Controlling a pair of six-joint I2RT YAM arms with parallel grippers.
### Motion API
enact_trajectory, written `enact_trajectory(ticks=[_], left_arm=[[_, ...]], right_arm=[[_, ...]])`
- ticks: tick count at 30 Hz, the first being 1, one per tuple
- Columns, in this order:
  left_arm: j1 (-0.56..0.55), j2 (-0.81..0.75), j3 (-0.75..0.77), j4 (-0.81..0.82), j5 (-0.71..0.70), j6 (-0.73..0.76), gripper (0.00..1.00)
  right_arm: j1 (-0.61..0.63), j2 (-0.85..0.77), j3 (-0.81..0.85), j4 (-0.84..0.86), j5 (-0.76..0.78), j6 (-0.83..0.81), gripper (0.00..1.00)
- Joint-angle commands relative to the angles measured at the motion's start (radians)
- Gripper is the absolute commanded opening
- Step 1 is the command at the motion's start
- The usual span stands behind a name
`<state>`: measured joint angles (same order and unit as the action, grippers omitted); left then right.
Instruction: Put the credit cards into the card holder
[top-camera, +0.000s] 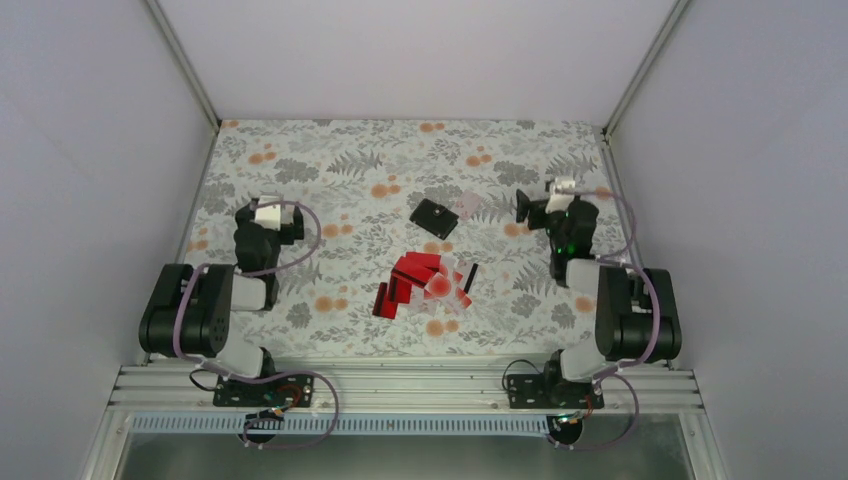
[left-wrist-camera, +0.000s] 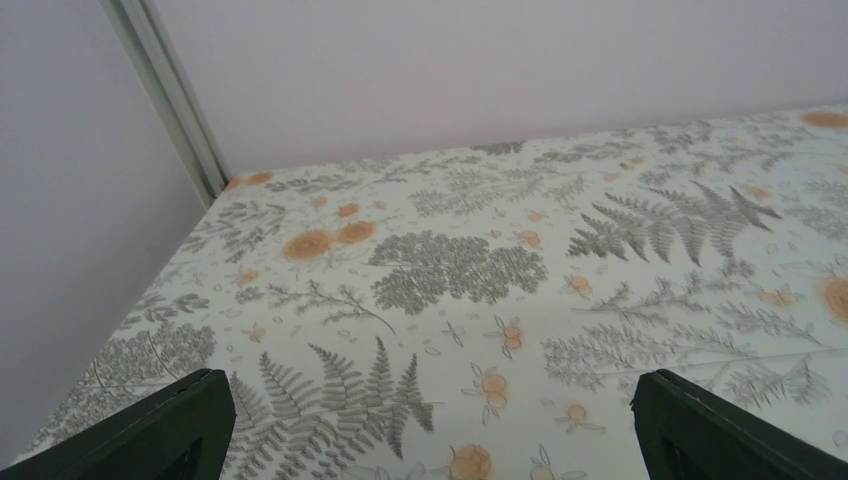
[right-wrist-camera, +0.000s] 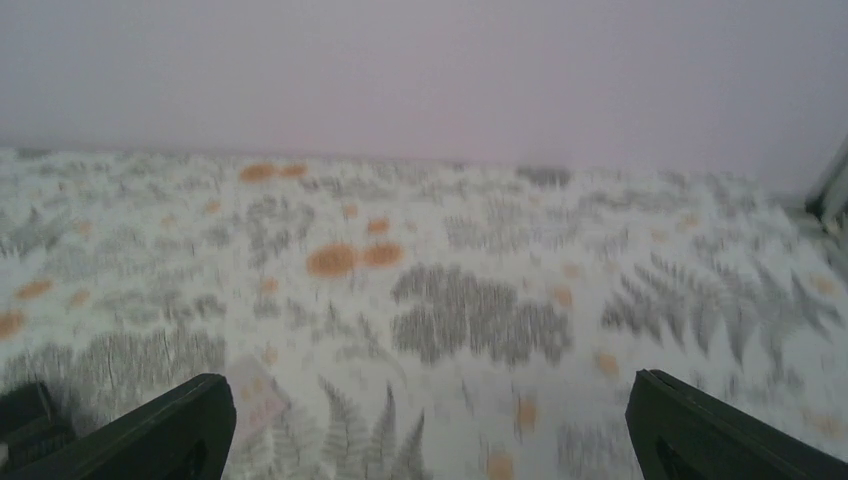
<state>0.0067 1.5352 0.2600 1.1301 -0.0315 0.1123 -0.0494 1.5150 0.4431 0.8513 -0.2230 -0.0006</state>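
Bolted to the rail (top-camera: 400, 385) closest to you, both arms sit folded back, and neither has anything in its grasp. Your left gripper (left-wrist-camera: 432, 400) has its fingers spread wide over bare floral table (top-camera: 300, 160), well to the left of the card holder (top-camera: 434, 217). Your right gripper (right-wrist-camera: 428, 400) is spread just as wide and sits near the holder's right side. Its wrist view is blurred, so do not trust it for fine aiming.

The credit cards (top-camera: 420, 280) lie in an overlapping heap on the near side of the holder, apart from it. One whitish card (top-camera: 470, 205) lies just beside the holder's right edge.

Expect trouble from that heap. The cards are thin, flat and stacked, so a pinch from above may lift two at once, or skid the top one off and scatter the rest. The clear ones will be hard to pick out against the pale cloth. The holder looks folded shut and light. If you push a card at it without the other gripper pinning it, it will probably slide away rather than accept the card.
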Motion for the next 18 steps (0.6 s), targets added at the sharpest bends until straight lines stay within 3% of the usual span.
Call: enact_trajectory(ticks=[1, 6, 9, 10, 11, 12, 14, 18], left_arm=[[0.006, -0.079, 0.150, -0.295, -0.089, -0.081, 1.00], [0.006, -0.235, 0.264, -0.587, -0.103, -0.206, 1.00], [0.006, -0.275, 0.435, -0.928, -0.086, -0.305, 1.00], [0.010, -0.267, 0.499, -1.021, -0.146, -0.393, 1.00], [0.024, -0.249, 0.558, -1.150, -0.192, -0.480, 1.00], [0.046, -0.234, 0.588, -1.225, -0.154, -0.487, 1.00], [0.090, -0.225, 0.589, -1.258, -0.019, -0.474, 1.00], [0.111, -0.229, 0.615, -1.349, 0.124, -0.515, 1.00]], right_arm=[[-0.003, -0.026, 0.209, -0.359, -0.087, -0.036, 0.99], [0.005, -0.139, 0.282, -0.510, -0.025, -0.004, 0.99], [0.005, -0.140, 0.394, -0.618, -0.035, 0.008, 0.99], [0.005, -0.129, 0.424, -0.633, 0.036, 0.023, 0.99], [0.001, -0.111, 0.464, -0.674, 0.191, 0.137, 0.99], [-0.032, -0.084, 0.508, -0.710, 0.261, 0.235, 0.99], [-0.131, -0.005, 0.620, -0.764, 0.064, 0.281, 0.99], [-0.170, 0.072, 0.750, -0.873, 0.027, 0.278, 0.99]])
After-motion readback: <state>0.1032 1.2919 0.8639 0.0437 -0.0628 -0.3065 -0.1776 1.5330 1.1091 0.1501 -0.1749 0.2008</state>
